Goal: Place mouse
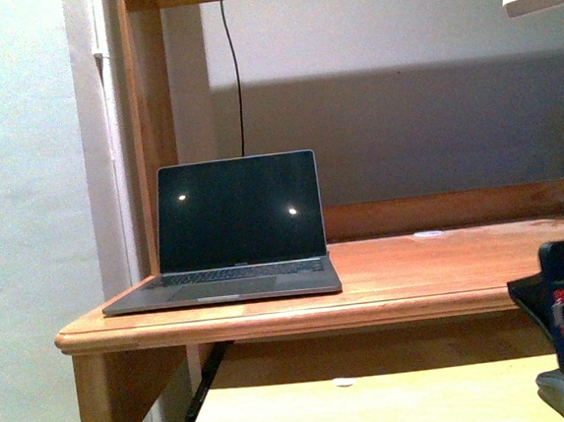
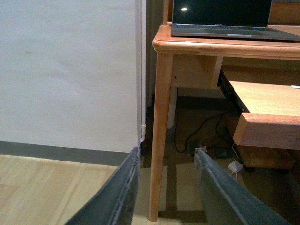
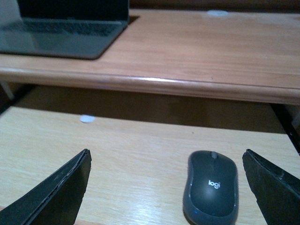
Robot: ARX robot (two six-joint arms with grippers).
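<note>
**Mouse lying free on the lower shelf, right fingers spread around it**

Nearest the right wrist camera, the two black fingers of the right gripper (image 3: 166,153) are standing wide apart and gripping nothing. Between them the small dark grey, domed, cordless mouse (image 3: 212,187) is lying flat on its base, logo up. It is sitting closer to one finger than the other and is touching neither, as far as that view shows. In the front view the gripper is hanging just above the mouse at the lower right edge of the picture.

The mouse is resting on the pale wooden pull-out shelf (image 3: 117,150), near its front edge. A small white spot (image 3: 86,119) is lying on that shelf, well apart from the mouse. Above and behind the shelf, the reddish-brown wooden desk top (image 3: 197,51) is carrying the open dark grey laptop (image 1: 239,225) at its left end, screen dark. A small flat white disc (image 3: 217,13) is lying near the back edge of the desk top, and the wood between laptop and disc is showing bare.

The left gripper (image 2: 166,157) is hanging off to the side by the desk leg, its grey fingers parted and holding nothing.

As for progress, the pictures are not naming a destination. If the mouse is meant for the desk top beside the laptop, nothing is done: closing, lifting, carrying and setting down are all remaining. If the shelf is the goal, the mouse is already sitting there, released.
</note>
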